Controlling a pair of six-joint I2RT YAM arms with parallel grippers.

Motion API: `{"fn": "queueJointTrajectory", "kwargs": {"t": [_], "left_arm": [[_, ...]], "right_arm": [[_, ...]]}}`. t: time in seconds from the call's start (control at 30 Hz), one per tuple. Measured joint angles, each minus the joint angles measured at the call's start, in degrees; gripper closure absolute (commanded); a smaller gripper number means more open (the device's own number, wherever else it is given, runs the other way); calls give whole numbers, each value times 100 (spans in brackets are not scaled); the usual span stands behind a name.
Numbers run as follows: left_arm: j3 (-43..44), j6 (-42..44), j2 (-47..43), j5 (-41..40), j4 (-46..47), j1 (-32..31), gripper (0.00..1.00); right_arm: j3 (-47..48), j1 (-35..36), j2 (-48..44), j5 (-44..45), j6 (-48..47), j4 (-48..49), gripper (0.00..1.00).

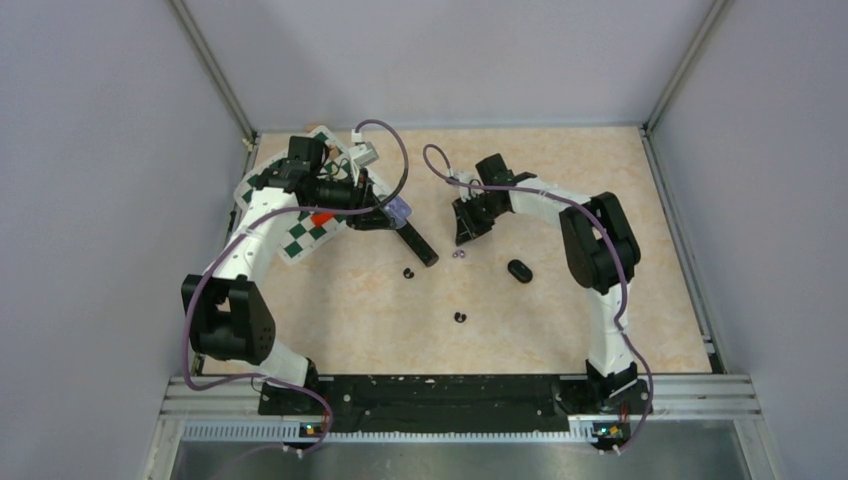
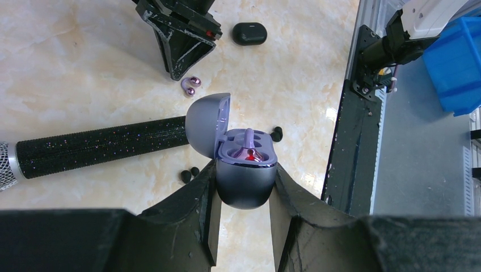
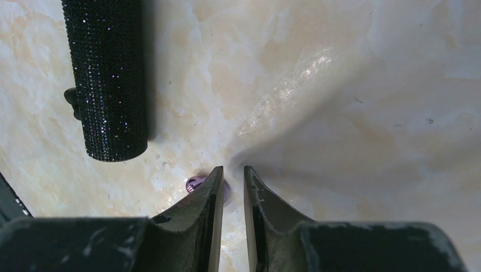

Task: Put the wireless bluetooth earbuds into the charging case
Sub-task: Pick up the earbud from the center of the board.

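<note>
Clamping a glossy pale purple oval charging case (image 2: 244, 192) by its lower body in the left gripper (image 2: 245, 170), fingers pressed on both flanks, domed lid (image 2: 207, 122) swung open toward the microphone. Seated in one well of the case: a pale purple earbud (image 2: 249, 148), with a red glow beside it. Lying on the marbled beige table (image 2: 85, 68) just beyond the lid: a second pale purple earbud (image 2: 190, 85), right at the tips of the right gripper (image 3: 232, 173). Showing from the right wrist as a purple bead against the outer face of the finger nearer the microphone and more purple in the gap between the fingers, jaws a narrow slit apart; cannot tell whether pinching it. Scattered near the held case: a glossy black earbud (image 2: 277, 134) just beside its open mouth, another black earbud (image 2: 190, 173) by the gripper's finger. Resting well apart: a black oval case (image 2: 249, 33), shut. Stretching across behind the lid: a long black glittered microphone (image 2: 102, 146).
</note>
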Motion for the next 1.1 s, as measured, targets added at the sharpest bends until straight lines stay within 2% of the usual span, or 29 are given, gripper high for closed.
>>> {"fn": "queueJointTrajectory", "kwargs": {"t": [1.1], "left_arm": [[-9, 74, -2, 4, 0, 0, 100]], "right_arm": [[-44, -291, 151, -1134, -94, -811, 81]]}}
